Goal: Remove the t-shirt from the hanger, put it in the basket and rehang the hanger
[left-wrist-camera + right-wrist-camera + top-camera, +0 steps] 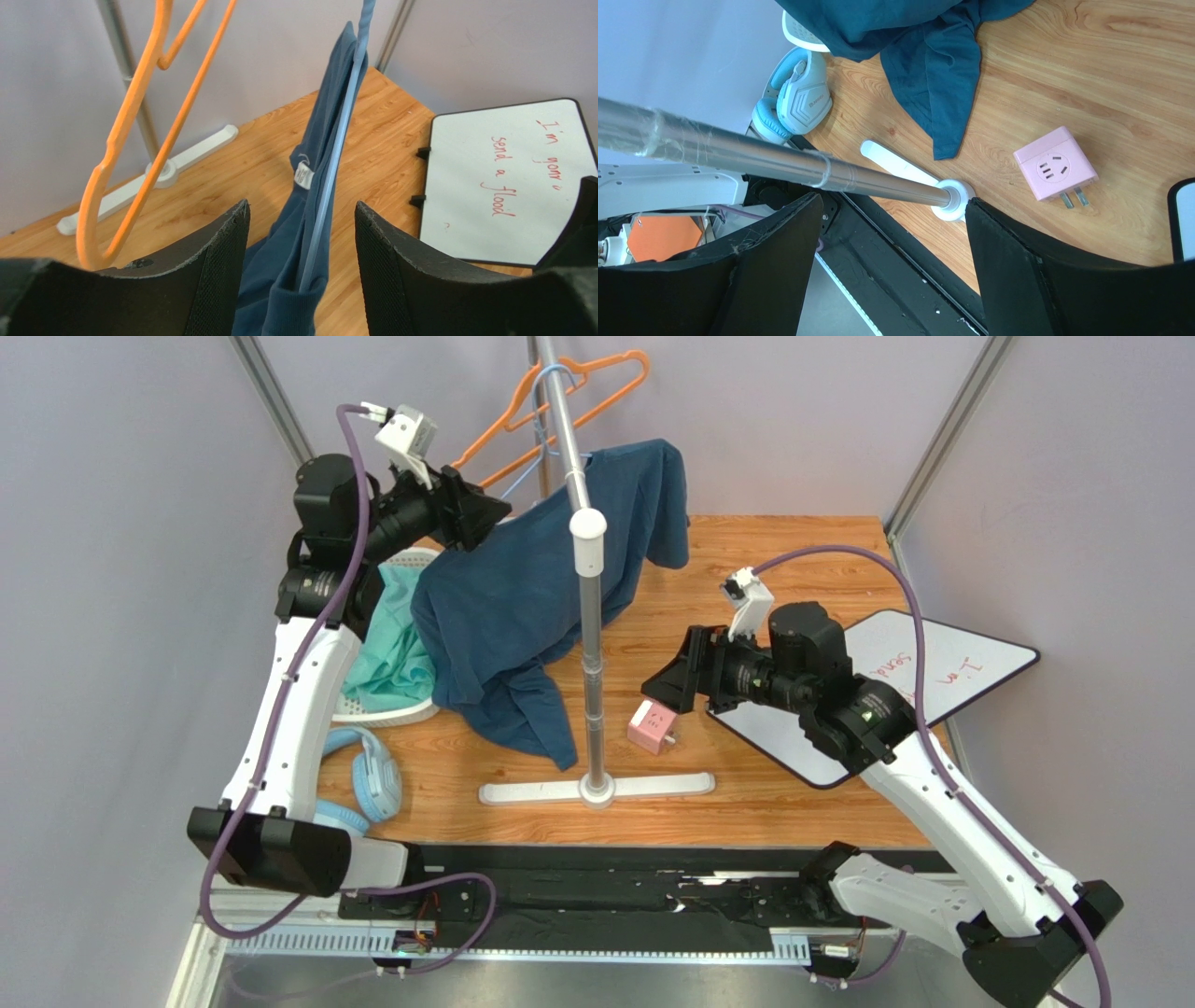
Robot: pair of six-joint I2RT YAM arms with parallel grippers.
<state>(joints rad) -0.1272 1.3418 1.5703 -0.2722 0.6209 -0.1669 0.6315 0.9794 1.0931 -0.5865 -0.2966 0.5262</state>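
A dark blue t-shirt (540, 602) hangs on a light-blue hanger (338, 164) from the rack's top bar, its hem trailing down to the table. My left gripper (494, 511) is raised at the shirt's left shoulder. In the left wrist view this gripper (302, 269) is open, its jaws on either side of the shirt's collar fold (281, 294) and the hanger wire, touching neither. My right gripper (662, 686) hovers well above the table, right of the rack pole. It is open (892, 210) with nothing between its fingers.
An orange hanger hangs on the rack behind the shirt. The rack pole (592, 630) rises from a white base (596, 787). A pink power cube (650, 725), a whiteboard (954, 679), blue headphones (372, 777) and a white basket holding teal cloth (390, 651) lie on the table.
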